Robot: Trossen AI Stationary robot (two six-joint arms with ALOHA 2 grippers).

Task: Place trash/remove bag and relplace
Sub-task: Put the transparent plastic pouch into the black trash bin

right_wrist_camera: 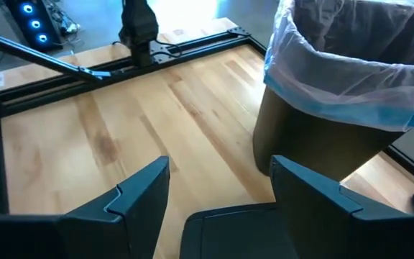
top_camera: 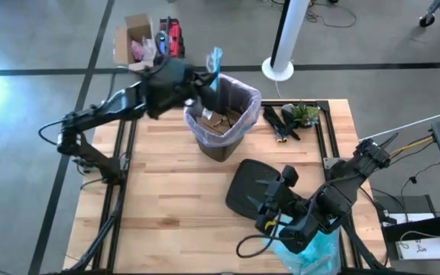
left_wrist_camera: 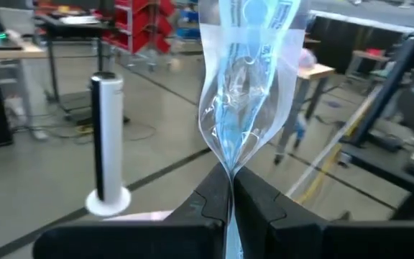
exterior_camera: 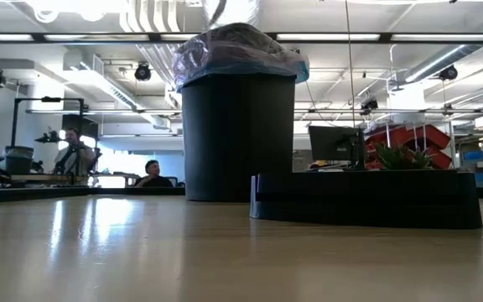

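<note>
The black plastic trash bin (top_camera: 221, 126) stands upright on the light wooden slatted surface (top_camera: 174, 198), toward its far edge and about midway along it. A thin translucent pale lavender liner bag (top_camera: 244, 98) is folded over the bin's rim, with a blue band showing along the fold in the right wrist view (right_wrist_camera: 365, 111). Crumpled brown paper trash (top_camera: 221, 121) lies inside the bin.

The left tool (top_camera: 205, 85) hangs over the bin's far-left rim, its fingers (left_wrist_camera: 264, 208) pinched together on a clear, blue-printed plastic wrapper (left_wrist_camera: 246, 86) (a twisted strip that stands up from the grip).

The right tool (top_camera: 275, 200) is near the surface's front-right corner, its fingers (right_wrist_camera: 142, 191) spread apart and holding nothing, aimed toward the bin. Just beneath it lies a flat black bin lid (top_camera: 252, 187), in front of the bin and to its right. A crinkly translucent light blue plastic bag (top_camera: 312, 252) sits at the front-right edge, under the right arm.

A black-and-green clump of objects (top_camera: 292, 118) rests at the far-right corner, beside the bin.
</note>
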